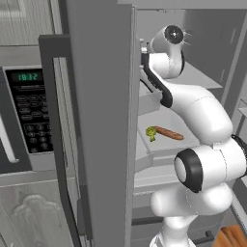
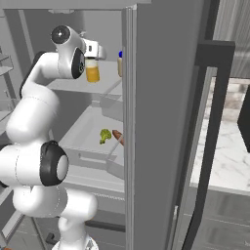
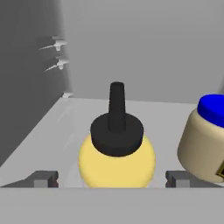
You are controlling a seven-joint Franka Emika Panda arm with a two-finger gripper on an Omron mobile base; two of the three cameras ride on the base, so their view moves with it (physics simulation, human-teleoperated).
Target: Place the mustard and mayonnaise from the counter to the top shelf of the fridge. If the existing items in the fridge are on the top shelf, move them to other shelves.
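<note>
Hand view has our gripper (image 3: 112, 179) spread wide around the mustard (image 3: 117, 155), mayonnaise (image 3: 205, 142) at three o'clock. We should close on the mustard and lift it off the top shelf (image 3: 52, 131), clear of the mayonnaise.

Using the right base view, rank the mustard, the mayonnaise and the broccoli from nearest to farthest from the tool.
1. The mustard, right at the tool, on the top shelf.
2. The mayonnaise, beside it on the same shelf, half hidden by the fridge door edge.
3. The broccoli, down on a lower shelf, next to the sausage.
</note>
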